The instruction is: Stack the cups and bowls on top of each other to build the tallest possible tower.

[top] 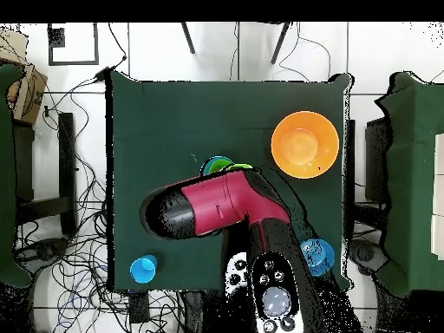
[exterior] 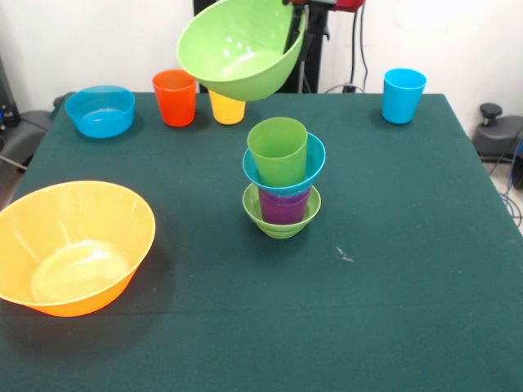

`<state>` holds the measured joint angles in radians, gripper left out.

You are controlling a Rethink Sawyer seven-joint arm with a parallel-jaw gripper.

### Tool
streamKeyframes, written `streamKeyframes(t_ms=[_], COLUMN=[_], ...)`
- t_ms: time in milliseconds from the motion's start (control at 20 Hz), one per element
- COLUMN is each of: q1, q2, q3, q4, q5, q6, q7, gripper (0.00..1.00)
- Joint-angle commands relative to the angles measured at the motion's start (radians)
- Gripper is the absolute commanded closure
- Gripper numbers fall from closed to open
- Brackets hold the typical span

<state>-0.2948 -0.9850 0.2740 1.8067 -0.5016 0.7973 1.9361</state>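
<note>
A medium green bowl (exterior: 237, 49) hangs tilted in the air, above and behind the tower (exterior: 282, 175). My gripper (exterior: 299, 10) shows only at the top edge, shut on the bowl's right rim. The tower stands mid-table: a small green bowl (exterior: 281, 219), a purple cup (exterior: 283, 206), a small blue bowl (exterior: 286, 173) and a green cup (exterior: 278, 149) on top. In the overhead view my arm (top: 217, 204) covers most of the tower; only a blue rim (top: 217, 163) and some green edges show.
An orange cup (exterior: 174, 96), a yellow cup (exterior: 227, 109) and a medium blue bowl (exterior: 100, 110) stand along the far edge. A light blue cup (exterior: 404, 95) is at the far right. The large orange bowl (exterior: 73, 245) sits near left.
</note>
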Motion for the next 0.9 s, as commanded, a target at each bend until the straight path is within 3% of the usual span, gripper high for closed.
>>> streamKeyframes(t_ms=[50, 450, 900], q1=[0.024, -0.023, -0.009], q2=[-0.028, -0.093, 0.001], q3=[-0.036, -0.037, -0.01], q4=[-0.052, -0.07, -0.186], q5=[0.063, 0.117, 0.124], q6=[0.064, 0.165, 0.188], q7=[0.126, 0.015, 0.049], gripper=[1.0, 1.0, 1.0])
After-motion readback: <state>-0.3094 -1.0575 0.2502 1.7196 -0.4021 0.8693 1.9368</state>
